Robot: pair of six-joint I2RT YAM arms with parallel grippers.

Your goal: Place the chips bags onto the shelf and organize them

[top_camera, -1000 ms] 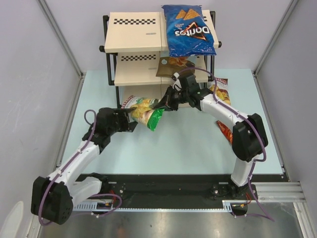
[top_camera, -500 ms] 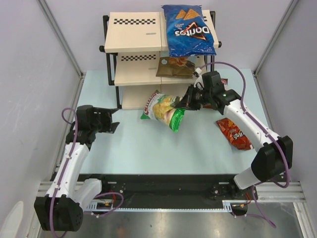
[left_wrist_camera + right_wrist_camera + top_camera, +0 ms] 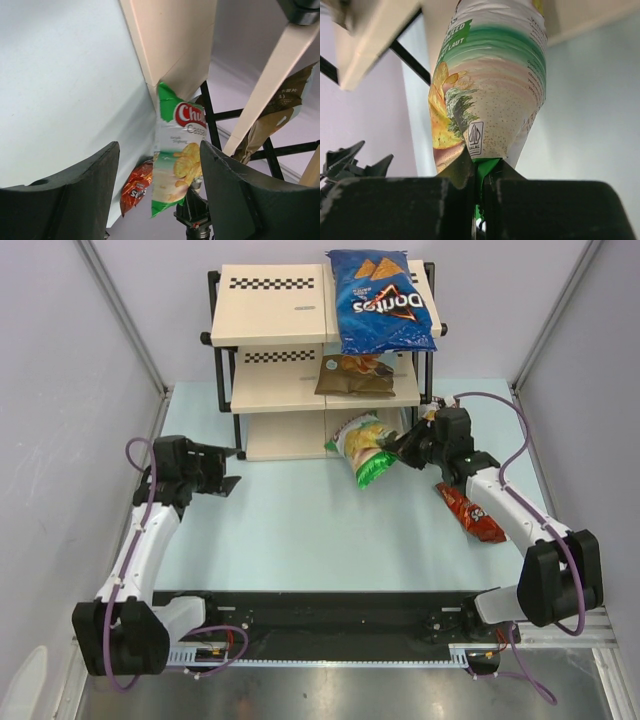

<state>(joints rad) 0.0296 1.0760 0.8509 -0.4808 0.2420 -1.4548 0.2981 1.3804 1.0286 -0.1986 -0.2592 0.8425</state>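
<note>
Now right hand (image 3: 404,447) tight on green-white bag (image 3: 362,445), left hand (image 3: 228,468) agape.

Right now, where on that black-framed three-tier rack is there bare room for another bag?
Top beige board: bare left of the large blue Doritos bag. Middle board: bare left of the pale brown bag. Crowded at lower right, where the right gripper holds the green-white Chuba bag.

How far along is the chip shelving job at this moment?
Done: the blue Doritos bag lies on the shelf's top tier, and a brown bag on the middle tier. In hand: the right gripper pinches the green-white Chuba bag beside the lower tier. Remaining: the red Doritos bag lies on the table; the left gripper is open and empty.
</note>
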